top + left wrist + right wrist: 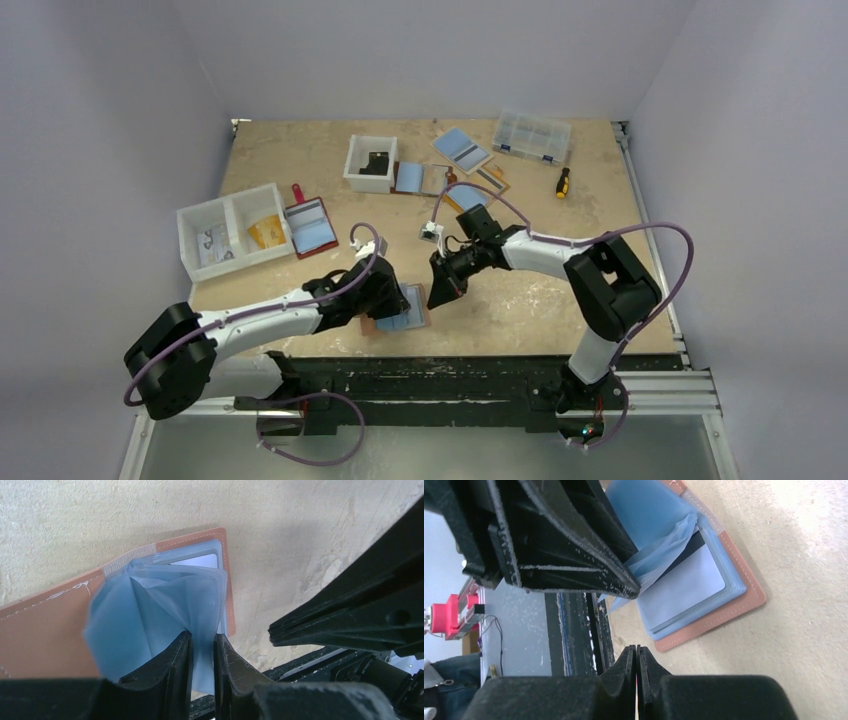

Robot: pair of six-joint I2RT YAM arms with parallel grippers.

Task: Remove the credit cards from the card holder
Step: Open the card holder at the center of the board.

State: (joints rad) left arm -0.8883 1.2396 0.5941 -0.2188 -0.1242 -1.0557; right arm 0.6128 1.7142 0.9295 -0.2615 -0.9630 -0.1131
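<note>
Card-exposing step: left claw (202,639) held the holder's (40,640) sleeve (150,600) pinched up; right claw (636,651), closed empty, likely needed opening to grip the card (684,587).

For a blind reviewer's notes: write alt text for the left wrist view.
The left gripper pinches a fan of translucent blue sleeves rising from the open tan card holder, which lies on the beige table. The right gripper, shut, points in from the right.

No text, brand, number or sign can be read in any view. The card holder (45,635) shows only plain stitching, and the credit card (684,587) in its sleeve shows no legible print.
</note>
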